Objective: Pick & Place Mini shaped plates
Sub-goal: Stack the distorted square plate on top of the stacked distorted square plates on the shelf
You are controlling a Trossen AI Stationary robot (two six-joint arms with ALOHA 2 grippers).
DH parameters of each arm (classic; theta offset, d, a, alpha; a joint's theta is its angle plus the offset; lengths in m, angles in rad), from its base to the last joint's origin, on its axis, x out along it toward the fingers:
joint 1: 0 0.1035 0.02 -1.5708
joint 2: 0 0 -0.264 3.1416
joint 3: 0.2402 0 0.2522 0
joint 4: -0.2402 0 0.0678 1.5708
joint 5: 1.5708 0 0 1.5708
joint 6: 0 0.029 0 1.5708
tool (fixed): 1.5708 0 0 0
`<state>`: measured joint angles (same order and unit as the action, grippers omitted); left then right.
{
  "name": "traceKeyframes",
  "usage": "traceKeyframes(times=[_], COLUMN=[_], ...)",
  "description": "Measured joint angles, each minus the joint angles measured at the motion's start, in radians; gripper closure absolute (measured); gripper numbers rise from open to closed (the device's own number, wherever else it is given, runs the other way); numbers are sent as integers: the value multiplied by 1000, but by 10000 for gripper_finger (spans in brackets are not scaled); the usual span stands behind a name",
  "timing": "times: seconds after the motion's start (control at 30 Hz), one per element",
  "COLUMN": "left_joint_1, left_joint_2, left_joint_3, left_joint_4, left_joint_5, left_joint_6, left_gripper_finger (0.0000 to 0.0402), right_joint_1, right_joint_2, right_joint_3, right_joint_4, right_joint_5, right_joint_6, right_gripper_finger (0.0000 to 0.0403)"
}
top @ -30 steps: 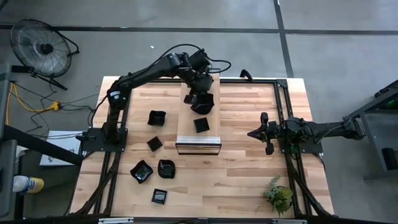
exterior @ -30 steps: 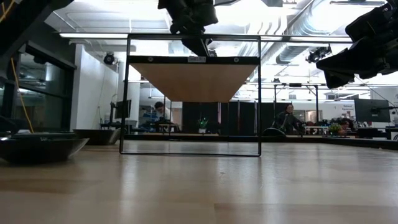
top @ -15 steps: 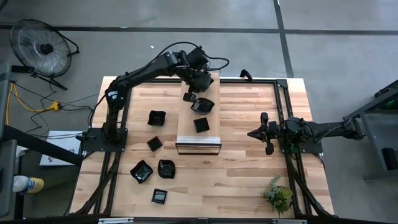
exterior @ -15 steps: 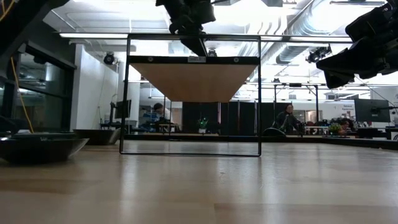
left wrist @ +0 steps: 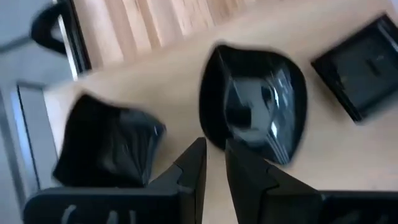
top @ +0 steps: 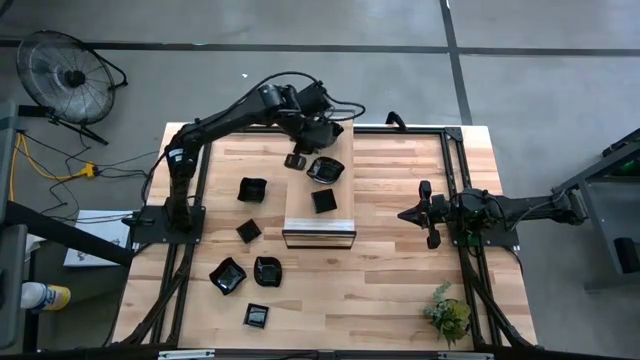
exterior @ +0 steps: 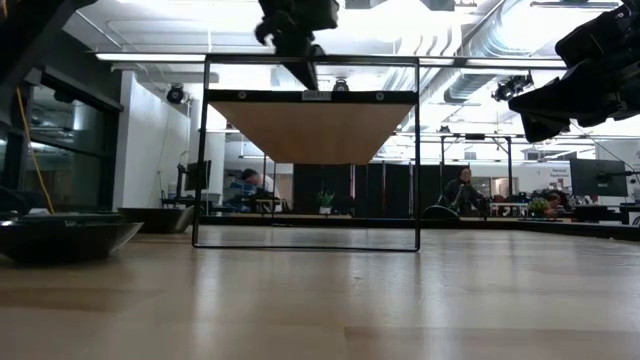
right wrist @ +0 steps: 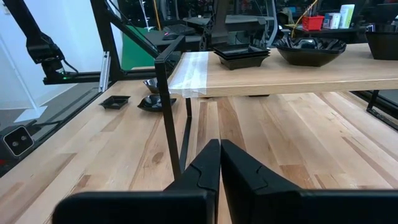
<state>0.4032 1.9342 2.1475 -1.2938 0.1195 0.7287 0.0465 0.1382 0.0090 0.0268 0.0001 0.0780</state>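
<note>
Eight small glossy black plates are in view: five on the table (top: 380, 280) and three on a raised shelf (top: 300, 205).

Nearest, on the left half of the light wood tabletop, a square plate (top: 257, 316) lies by the near edge. Just beyond it are two plates (top: 227, 276) (top: 267, 270) side by side, then another plate (top: 249, 231), and farther still a fifth plate (top: 252, 189). All five lie apart from each other. A small green plant (top: 448, 312) sits at the near right corner. The rest of the right half is bare wood.

In the middle stands the wooden shelf on a thin black frame. A square plate (top: 324, 200) rests toward its near end, an oval plate (top: 325, 169) farther back, and a third plate (left wrist: 106, 146) behind that, near the shelf's far end.

The left gripper (left wrist: 213, 146) hangs over the shelf's far end between those two far plates. Its jaws stand a narrow gap apart and hold nothing.

The right gripper (top: 404, 214) waits to the right of the shelf, with its jaws pressed together and empty.

Black rails edge the table. Beyond it is grey floor, with a fan (top: 70, 75) at the far left.
</note>
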Motion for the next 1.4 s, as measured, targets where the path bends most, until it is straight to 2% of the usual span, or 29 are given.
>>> traceKeyframes(times=[0.23,0.4,0.67,0.93,1.1,1.4], left_joint_1=[2,2,3,2,0,-92], left_joint_2=[-77,-157,-392,-621,-697,-722], left_joint_3=[0,-79,-444,-811,-954,-1128], left_joint_4=[-198,-234,-145,-88,-77,101], left_joint_5=[-148,-178,-255,-243,-197,-135], left_joint_6=[-124,-246,-526,-774,-779,-639], left_gripper_finger=[345,345,345,345,345,345], right_joint_1=[0,0,0,0,0,0], right_joint_2=[0,0,0,0,0,0], right_joint_3=[0,0,0,0,0,0], right_joint_4=[0,0,0,0,0,0], right_joint_5=[0,0,0,0,0,0], right_joint_6=[0,0,0,0,0,0], right_gripper_finger=[398,395,393,398,396,394])
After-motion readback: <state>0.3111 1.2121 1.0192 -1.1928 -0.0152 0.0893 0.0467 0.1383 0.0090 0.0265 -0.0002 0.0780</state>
